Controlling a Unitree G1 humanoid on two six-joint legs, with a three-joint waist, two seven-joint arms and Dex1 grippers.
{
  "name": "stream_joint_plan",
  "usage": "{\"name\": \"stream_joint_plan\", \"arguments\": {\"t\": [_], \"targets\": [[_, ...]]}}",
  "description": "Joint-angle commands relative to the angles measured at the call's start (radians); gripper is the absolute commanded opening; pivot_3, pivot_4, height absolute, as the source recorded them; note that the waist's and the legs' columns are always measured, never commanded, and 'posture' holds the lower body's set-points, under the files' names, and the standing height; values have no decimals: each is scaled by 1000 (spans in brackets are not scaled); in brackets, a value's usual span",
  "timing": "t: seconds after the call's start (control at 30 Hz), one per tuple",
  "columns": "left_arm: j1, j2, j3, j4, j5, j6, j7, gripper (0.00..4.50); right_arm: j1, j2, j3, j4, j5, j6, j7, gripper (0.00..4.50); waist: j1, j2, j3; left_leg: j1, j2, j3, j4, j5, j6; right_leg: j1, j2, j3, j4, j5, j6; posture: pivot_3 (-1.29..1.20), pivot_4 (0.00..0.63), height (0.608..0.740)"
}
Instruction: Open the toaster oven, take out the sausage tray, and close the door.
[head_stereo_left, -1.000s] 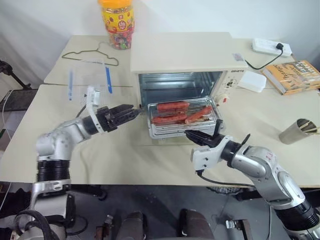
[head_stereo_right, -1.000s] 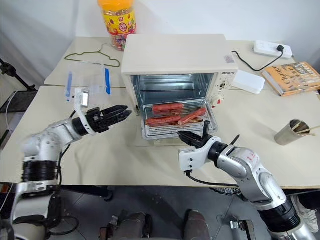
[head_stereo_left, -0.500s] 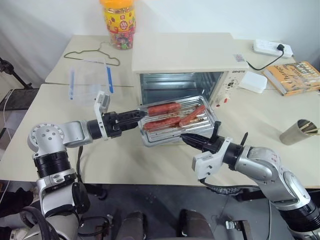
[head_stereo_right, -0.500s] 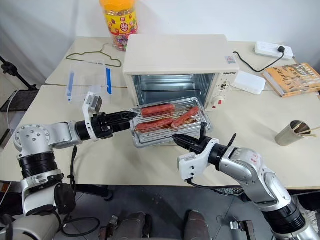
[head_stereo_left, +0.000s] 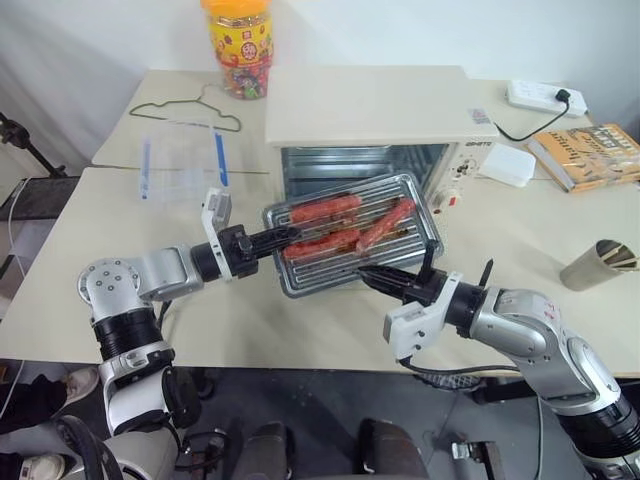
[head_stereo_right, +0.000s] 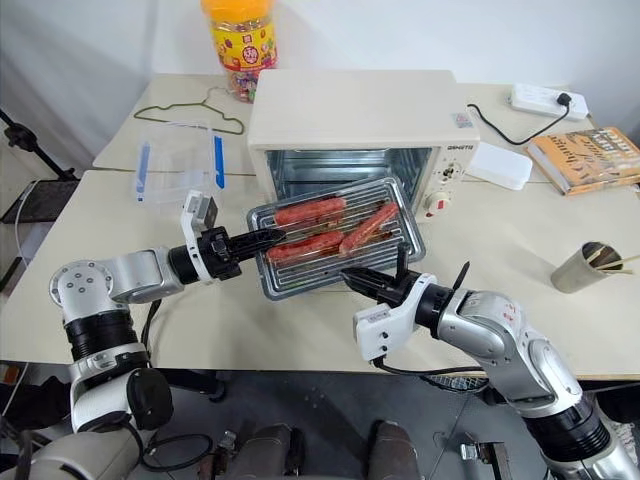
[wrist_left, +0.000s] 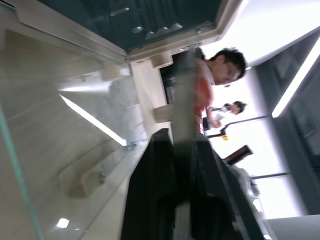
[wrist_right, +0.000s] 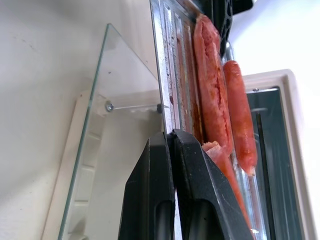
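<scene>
On the cream tabletop (head_stereo_left: 520, 240), mid-frame, your left gripper (head_stereo_left: 290, 236) and right gripper (head_stereo_left: 372, 280) both pinch the sausage tray (head_stereo_left: 350, 244), tilted before the toaster oven (head_stereo_left: 370, 120).

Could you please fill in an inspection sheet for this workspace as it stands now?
Surface: beige table.
Job's things: cream-white boxy toaster oven, its glass door down; shiny metal sausage tray held out in front, tilted.
Clutter: clear plastic box, wire hanger, yellow-lidded jar, book, metal cup.
Grippers: left gripper and right gripper shut on tray edges.
Cables: black cord, white power strip.
Surroundings: white wall.
</scene>
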Motion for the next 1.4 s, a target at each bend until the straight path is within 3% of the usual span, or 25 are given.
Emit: {"name": "stream_joint_plan", "arguments": {"t": [0.03, 0.2, 0.37, 0.6, 0.8, 0.9, 1.07, 1.2, 1.4], "targets": [[13, -7, 33, 29, -89, -3, 86, 23, -2, -2, -32, -39, 57, -20, -1, 0, 0, 0, 0, 0, 0, 0, 0, 0, 0, 0, 0, 0, 0, 0, 0, 0, 150, 740], [51, -25, 34, 58, -253, -42, 246, 23, 21, 8, -45, -55, 173, 45, 57, 0, -1, 0, 0, 0, 0, 0, 0, 0, 0, 0, 0, 0, 0, 0, 0, 0, 150, 740], [207, -16, -40, -15, -631, -251, 480, 0, 30, -18, -84, -37, 285, 37, 96, 1419, -3, 0, 0, 2, 1, 0, -1, 0, 0, 0, 0, 2, 0, 0, 0, 0, 150, 740], [371, 4, 6, -144, -662, -303, 424, 0, 87, -71, -116, -20, 508, -20, 211, 3550, 7, -1, 0, 4, 0, 2, -1, -1, -1, 2, 0, 4, 0, 0, 0, 0, 150, 740], [572, 56, 48, -235, -662, -306, 279, 0, 121, -106, -207, 67, 678, 21, 281, 3550, 12, -1, 0, 5, 0, 5, -1, -1, 0, 2, 0, 6, 0, 0, 0, 0, 150, 740], [720, 66, 86, -310, -662, -337, 201, 0, 110, -101, -288, 184, 778, 94, 293, 3014, 12, -1, -1, 6, 0, 6, -1, -2, 0, 2, 0, 7, -1, 0, 0, 0, 150, 740], [960, -32, 173, -472, -662, -464, 105, 0, 118, -93, -346, 420, 860, 156, 384, 1365, 10, -1, -1, 8, 1, 9, -2, -4, 1, 3, 0, 9, -3, 0, -1, 0, 150, 740], [1049, -97, 187, -544, -662, -555, 82, 0, 66, -90, -330, 582, 835, 140, 450, 61, 16, -1, -1, 8, 1, 10, -1, -4, 1, 3, 1, 10, -5, -1, -1, 0, 150, 740], [1066, -200, 196, -635, -662, -699, 100, 0, -42, -51, -268, 798, 753, 146, 468, 61, 20, -1, -1, 8, 2, 10, 2, -7, 0, 3, 0, 12, -6, -1, -1, 0, 150, 740]]}}
